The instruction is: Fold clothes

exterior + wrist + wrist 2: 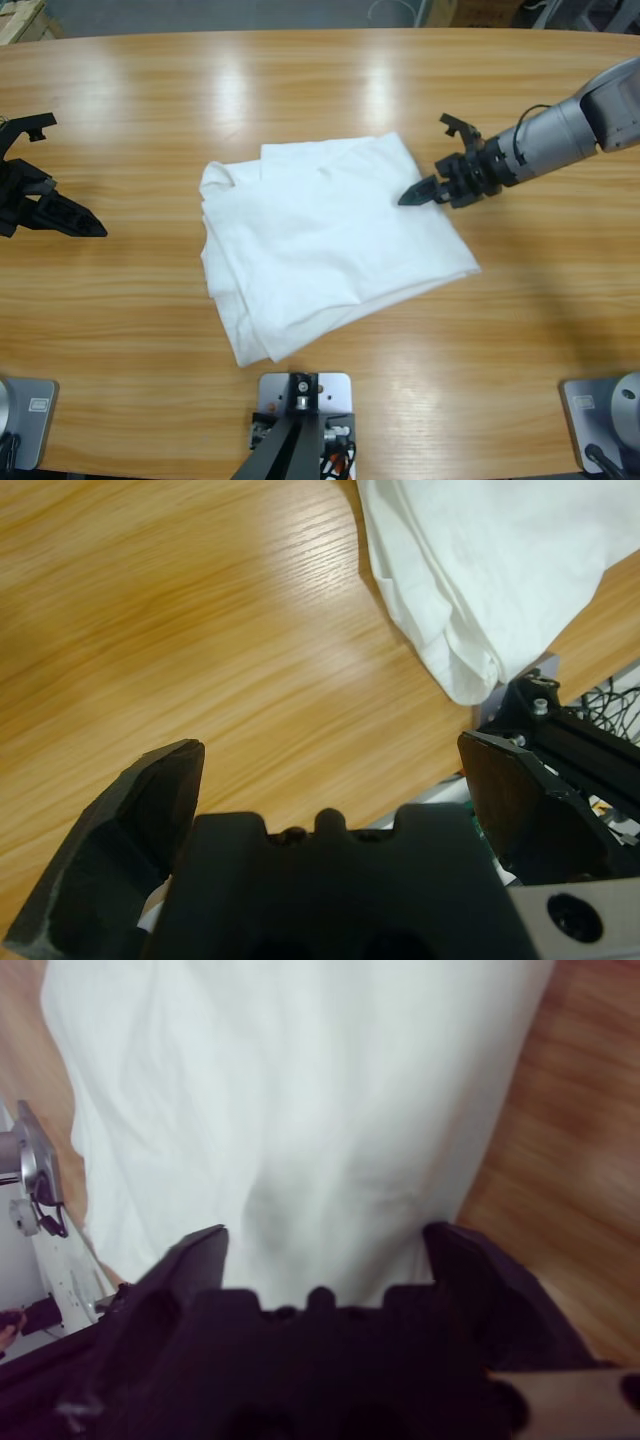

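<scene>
The white T-shirt (330, 245) is seen lying folded into a rough, slanted rectangle on the middle of the wooden bench (300, 90), with stacked layers showing along its left side and a rumpled corner at its upper left. In the left wrist view the shirt's (480, 570) doubled edge is seen at the upper right, rounded and thick, resting on bare wood (180, 630).

The right hand (425, 186) is reached in from the bench's right edge, its silver arm (570, 125) slanting down from the upper right corner. Its tips are held right at the shirt's right edge, near the upper right corner of the fold. In the right wrist view the hand (325, 1240) is spread wide, with white cloth (300, 1090) filling the space between the jaws; nothing is pinched.

The left hand (60, 205) is parked by the bench's left edge, well apart from the shirt. In its own view the hand (330, 755) is also spread wide, with only bare wood between the jaws.
</scene>
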Controlling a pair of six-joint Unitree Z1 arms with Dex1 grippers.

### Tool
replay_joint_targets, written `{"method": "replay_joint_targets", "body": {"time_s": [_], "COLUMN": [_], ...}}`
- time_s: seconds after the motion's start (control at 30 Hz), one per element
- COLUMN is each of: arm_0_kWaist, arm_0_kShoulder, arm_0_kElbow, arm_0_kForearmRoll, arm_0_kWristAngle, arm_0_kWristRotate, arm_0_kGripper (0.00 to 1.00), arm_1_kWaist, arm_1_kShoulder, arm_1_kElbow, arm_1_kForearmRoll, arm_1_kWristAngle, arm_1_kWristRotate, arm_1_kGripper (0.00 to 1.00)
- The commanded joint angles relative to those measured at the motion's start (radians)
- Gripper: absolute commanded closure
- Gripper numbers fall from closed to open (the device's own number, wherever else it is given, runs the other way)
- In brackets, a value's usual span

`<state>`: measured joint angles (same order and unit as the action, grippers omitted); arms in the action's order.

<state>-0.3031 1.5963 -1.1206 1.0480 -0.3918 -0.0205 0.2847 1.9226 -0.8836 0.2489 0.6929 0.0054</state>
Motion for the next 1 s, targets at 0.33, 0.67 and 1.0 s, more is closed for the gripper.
{"method": "replay_joint_targets", "body": {"time_s": [0.33,0.67,1.0], "arm_0_kWaist": [-0.008,-0.008,-0.038], "arm_0_kShoulder": [0.036,0.032,0.035], "arm_0_kElbow": [0.013,0.013,0.013], "arm_0_kForearmRoll": [-0.009,-0.009,-0.009], "arm_0_kWristAngle": [-0.002,-0.003,-0.005], "arm_0_kWristRotate": [-0.004,-0.002,-0.002], "arm_0_kGripper": [0.000,0.000,0.000], "arm_1_kWaist": [-0.075,-0.081,-0.306], "arm_1_kShoulder": [0.056,-0.012,-0.108], "arm_1_kElbow": [0.003,0.011,-0.001], "arm_1_kForearmRoll": [0.008,0.067,0.165], "arm_1_kWristAngle": [0.079,-0.021,-0.127], "arm_1_kWristRotate": [-0.068,-0.068,-0.076], "arm_1_kGripper": [1.000,1.000,1.000]}}
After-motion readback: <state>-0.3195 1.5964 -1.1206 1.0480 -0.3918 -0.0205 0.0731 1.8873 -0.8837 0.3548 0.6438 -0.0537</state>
